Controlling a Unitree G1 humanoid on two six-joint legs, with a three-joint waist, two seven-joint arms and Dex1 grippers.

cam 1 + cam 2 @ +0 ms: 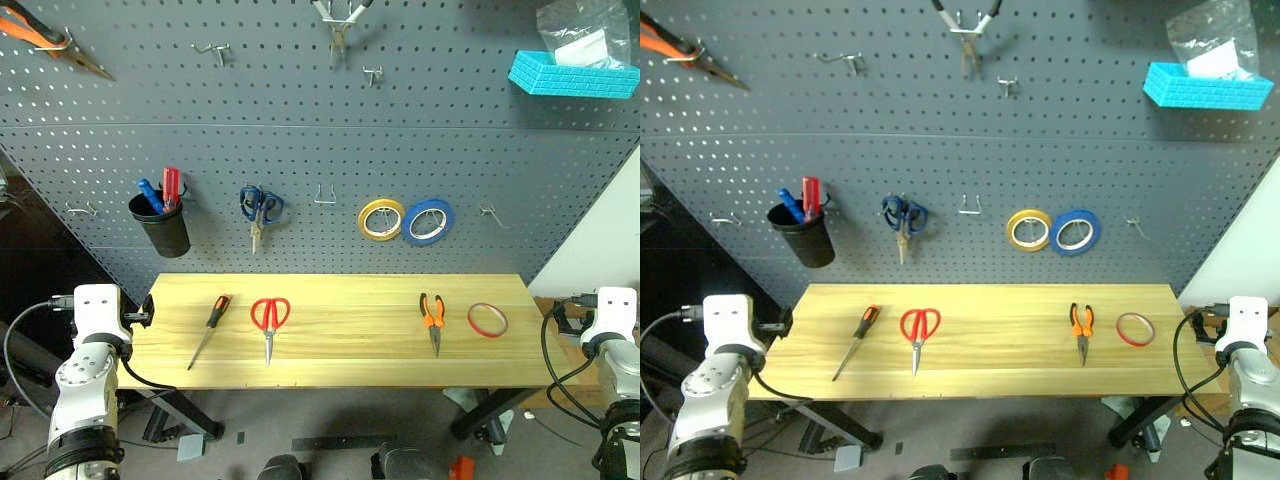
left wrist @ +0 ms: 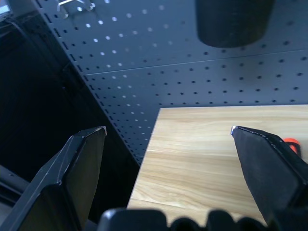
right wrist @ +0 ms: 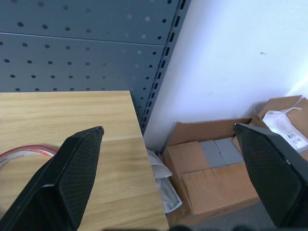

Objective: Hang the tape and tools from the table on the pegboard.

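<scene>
Grey pegboard [image 1: 300, 150] behind, wooden table [image 1: 340, 350] in front. Screwdriver [image 1: 208, 331], red scissors [image 1: 269, 322], pliers [image 1: 432, 318], red tape [image 1: 487, 320] all flat on top, none hung. Left gripper [image 2: 166, 139], right gripper [image 3: 168, 139] spread wide, empty, off table ends. Risk: thin tape ring slipping from fingers, or hooks missed.

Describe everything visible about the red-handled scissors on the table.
The red-handled scissors lie flat on the light wooden table, closed, with two red loop handles toward the pegboard and slim metal blades pointing toward the front edge. They rest between the screwdriver and the pliers, touching neither; nothing but the tabletop touches them.
</scene>
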